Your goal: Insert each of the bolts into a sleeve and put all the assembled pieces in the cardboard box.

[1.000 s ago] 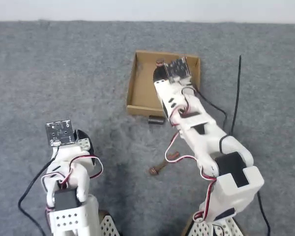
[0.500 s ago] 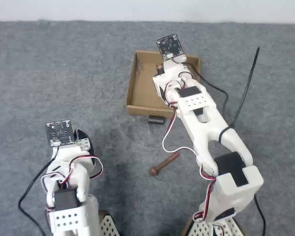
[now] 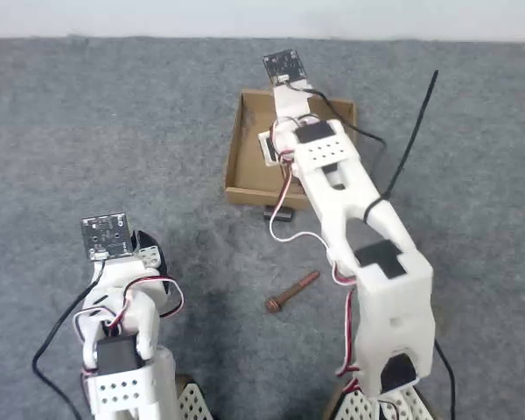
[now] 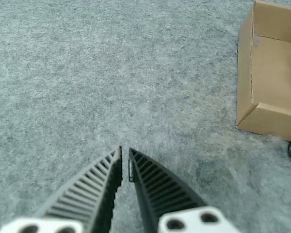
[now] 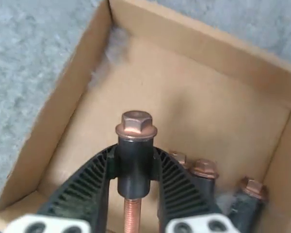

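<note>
The cardboard box (image 3: 249,194) sits on the grey carpet (image 3: 114,114). The right arm (image 3: 350,201) stretches out over the box, and the right gripper (image 5: 136,154) hangs just above the inside of it. That gripper is squeezed tight on a black sleeve (image 5: 134,170) with a copper bolt (image 5: 136,124) pushed through it. The bolt's head sits at one end of the sleeve, and its thread pokes out of the other end. This piece is over the box floor, not lying on it.

Down in one corner of the box lie the finished pieces (image 5: 203,171). I can count three copper heads there, close together.

Just outside the box, right beside its near wall, a loose sleeve (image 3: 278,213) lies on the carpet, partly hidden under the right arm. A loose bolt (image 3: 291,291) lies farther from the box, out on the carpet, well apart from that sleeve.

The left arm (image 3: 122,306) is folded up far from the box. The left gripper (image 4: 125,154) points down at bare carpet, with the box off to one side. Its two fingers are pressed almost together with only a thin slit between them, and it holds nothing.
</note>
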